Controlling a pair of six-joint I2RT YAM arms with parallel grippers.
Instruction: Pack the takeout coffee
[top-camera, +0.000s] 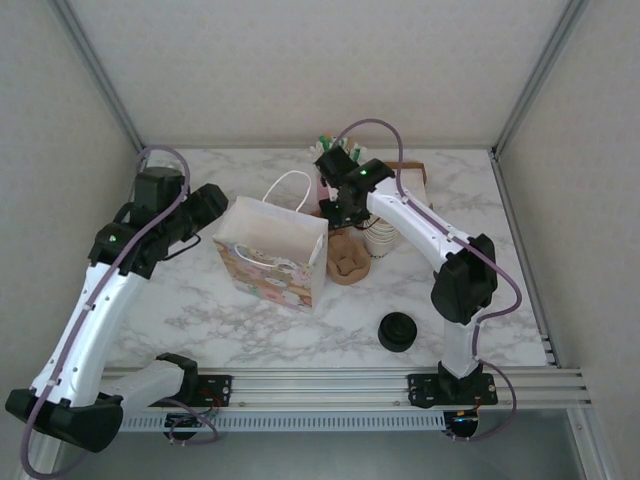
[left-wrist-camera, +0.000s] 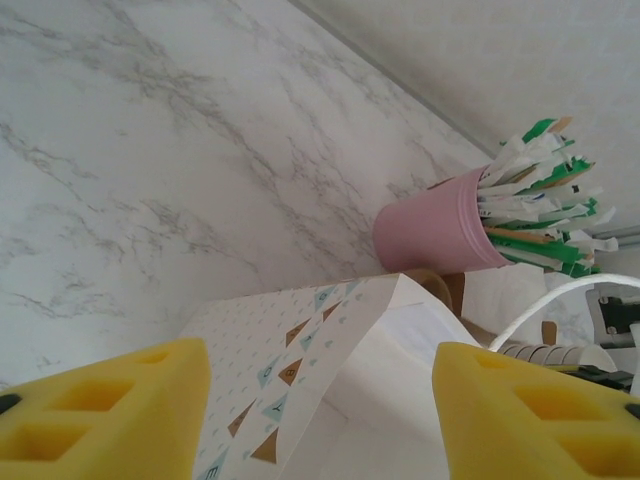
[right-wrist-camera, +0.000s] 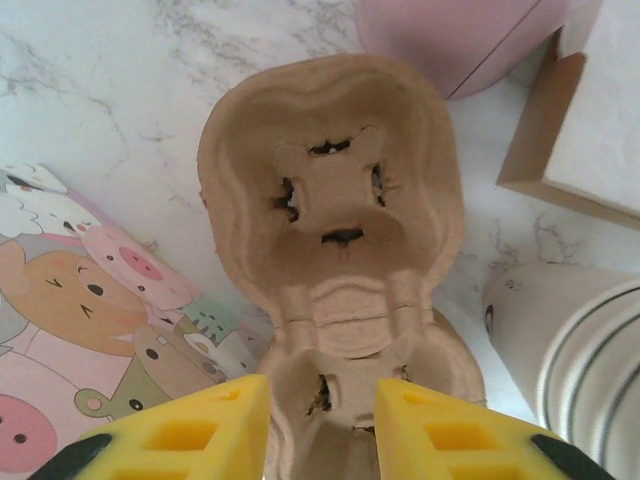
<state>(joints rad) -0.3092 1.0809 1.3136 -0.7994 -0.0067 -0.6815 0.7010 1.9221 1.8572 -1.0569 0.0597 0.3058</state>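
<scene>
Now, your right claw (right-wrist-camera: 322, 400) hangs over the near cell of the carrier (right-wrist-camera: 330, 200). Its yellow pads (right-wrist-camera: 180, 435) are a narrow gap apart and the cell's floor shows between them; you cannot tell whether either pad touches the cardboard. Your left claw (left-wrist-camera: 318, 385) stands wide with the bag's side wall and rim showing between its pads, tilted toward the open mouth of the bag (top-camera: 272, 255) from the bag's left side. The carrier lies flat on the surface (top-camera: 190, 300), just right of the bag, both cells empty. A stack of cups (right-wrist-camera: 575, 345) sits just right of the carrier, toward the far edge. Beyond the carrier, at the middle of the far edge, a pink cup (left-wrist-camera: 435, 235) holds green and white packets (left-wrist-camera: 545, 190), and a brown box (right-wrist-camera: 590, 110) stands to its right. The bag stands upright near the middle of the surface, a little to the left. A pile of black lids (top-camera: 397, 331) sits by the near edge, right of centre, well apart from the rest. As for the coffee, you cannot tell where it stands
</scene>
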